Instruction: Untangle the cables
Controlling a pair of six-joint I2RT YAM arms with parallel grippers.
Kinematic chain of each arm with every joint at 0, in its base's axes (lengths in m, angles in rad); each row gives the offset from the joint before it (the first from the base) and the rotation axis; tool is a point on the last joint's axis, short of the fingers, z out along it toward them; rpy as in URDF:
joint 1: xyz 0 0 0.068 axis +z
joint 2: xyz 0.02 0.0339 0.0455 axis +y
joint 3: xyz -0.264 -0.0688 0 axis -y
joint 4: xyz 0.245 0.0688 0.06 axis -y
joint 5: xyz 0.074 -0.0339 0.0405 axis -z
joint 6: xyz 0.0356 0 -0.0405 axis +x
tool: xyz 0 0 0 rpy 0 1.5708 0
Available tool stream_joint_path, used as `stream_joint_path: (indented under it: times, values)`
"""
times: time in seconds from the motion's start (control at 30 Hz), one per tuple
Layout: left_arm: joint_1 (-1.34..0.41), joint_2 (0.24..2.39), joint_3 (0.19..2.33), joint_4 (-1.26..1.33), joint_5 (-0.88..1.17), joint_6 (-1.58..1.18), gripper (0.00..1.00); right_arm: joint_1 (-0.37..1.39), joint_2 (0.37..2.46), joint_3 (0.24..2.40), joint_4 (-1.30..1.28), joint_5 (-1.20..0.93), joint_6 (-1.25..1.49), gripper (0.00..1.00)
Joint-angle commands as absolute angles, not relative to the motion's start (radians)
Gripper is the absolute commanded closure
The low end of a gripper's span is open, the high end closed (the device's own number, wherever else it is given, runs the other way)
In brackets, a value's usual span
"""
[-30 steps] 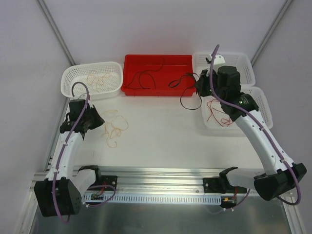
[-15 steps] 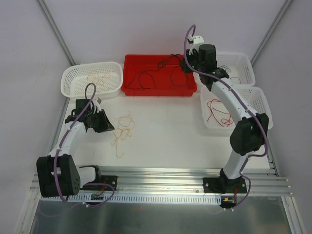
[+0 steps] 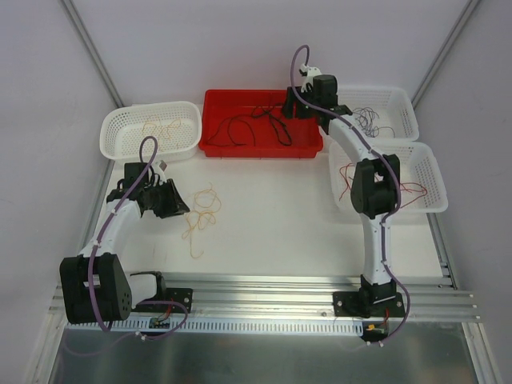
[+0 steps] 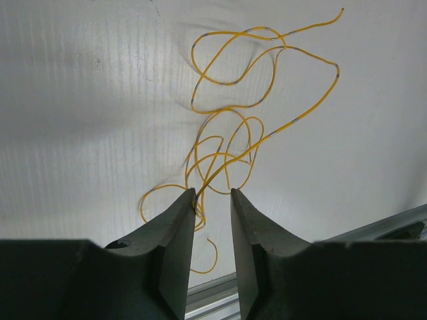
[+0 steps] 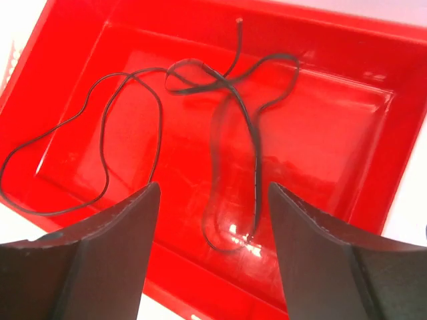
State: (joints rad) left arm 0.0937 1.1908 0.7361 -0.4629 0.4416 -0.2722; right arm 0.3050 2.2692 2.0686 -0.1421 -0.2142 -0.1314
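A tangle of yellow cables [image 3: 200,213] [image 4: 230,133] lies on the white table. My left gripper [image 3: 181,208] [image 4: 212,195] sits at its near left end, jaws a narrow gap apart. One yellow strand runs against the inner tip of the left finger [image 4: 181,220], not pinched. Black cables [image 3: 256,126] [image 5: 200,113] lie loose in the red bin [image 3: 308,146] [image 5: 347,87]. My right gripper [image 3: 290,104] [image 5: 213,190] hovers over the bin's right end, wide open and holding nothing.
A white basket [image 3: 112,128] at the back left holds yellow-tan cables [image 3: 160,128]. Two white baskets stand on the right: the far one [image 3: 404,104] holds dark cables [image 3: 370,118], the near one [image 3: 432,180] red cables [image 3: 352,180]. An aluminium rail [image 3: 264,288] runs along the near edge.
My right arm swung from the near right basket to above the red bin with a black cable, then opened; the cable now lies in the bin. My left gripper's jaws parted slightly.
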Motion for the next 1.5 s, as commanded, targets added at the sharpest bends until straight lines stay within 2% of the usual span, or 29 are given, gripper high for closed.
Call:
stream_joint_path:
  times: [0.0, 0.13, 0.23, 0.4, 0.63, 0.77, 0.8, 0.87, 0.9, 1.0, 1.07, 1.23, 1.33, 1.43, 1.47]
  values:
    - [0.101, 1.19, 0.756, -0.471, 0.457, -0.258, 0.71, 0.308, 2.166, 2.045, -0.123, -0.322, -0.144, 0.3]
    - [0.103, 1.181, 0.753, -0.471, 0.449, -0.259, 0.66, 0.324, 2.061, 1.924, -0.146, -0.44, -0.186, 0.3]
    - [0.103, 1.175, 0.753, -0.471, 0.451, -0.262, 0.66, 0.356, 2.005, 1.853, -0.175, -0.512, -0.259, 0.29]
    - [0.103, 1.164, 0.75, -0.469, 0.439, -0.262, 0.66, 0.434, 2.013, 1.93, -0.373, -0.552, -0.42, 0.29]
    - [0.101, 1.152, 0.746, -0.468, 0.436, -0.262, 0.64, 0.537, 2.046, 1.956, -0.419, -0.489, -0.476, 0.31]
    - [0.075, 1.112, 0.747, -0.465, 0.405, -0.232, 0.51, 0.568, 1.97, 1.826, -0.39, -0.468, -0.443, 0.32]
    - [0.065, 1.088, 0.747, -0.466, 0.385, -0.226, 0.43, 0.578, 1.912, 1.797, -0.387, -0.448, -0.437, 0.32]
    - [0.026, 1.059, 0.759, -0.465, 0.345, -0.218, 0.35, 0.586, 1.849, 1.725, -0.377, -0.436, -0.41, 0.32]
    - [0.015, 1.036, 0.768, -0.466, 0.327, -0.216, 0.26, 0.587, 1.771, 1.648, -0.37, -0.428, -0.399, 0.31]
    - [-0.053, 1.016, 0.833, -0.465, 0.258, -0.195, 0.13, 0.588, 1.654, 1.492, -0.341, -0.405, -0.359, 0.29]
    - [-0.124, 1.032, 0.908, -0.465, 0.204, -0.148, 0.1, 0.588, 1.551, 1.439, -0.35, -0.39, -0.348, 0.27]
    - [-0.204, 1.201, 1.113, -0.465, 0.16, -0.028, 0.07, 0.588, 1.366, 1.28, -0.388, -0.33, -0.289, 0.21]
    - [-0.256, 1.32, 1.233, -0.463, 0.141, 0.075, 0.08, 0.588, 1.252, 1.218, -0.403, -0.293, -0.243, 0.14]
    - [-0.302, 1.449, 1.347, -0.463, 0.146, 0.214, 0.11, 0.588, 1.137, 1.143, -0.425, -0.278, -0.233, 0.1]
    - [-0.308, 1.48, 1.376, -0.463, 0.15, 0.244, 0.15, 0.588, 1.111, 1.106, -0.431, -0.276, -0.233, 0.09]
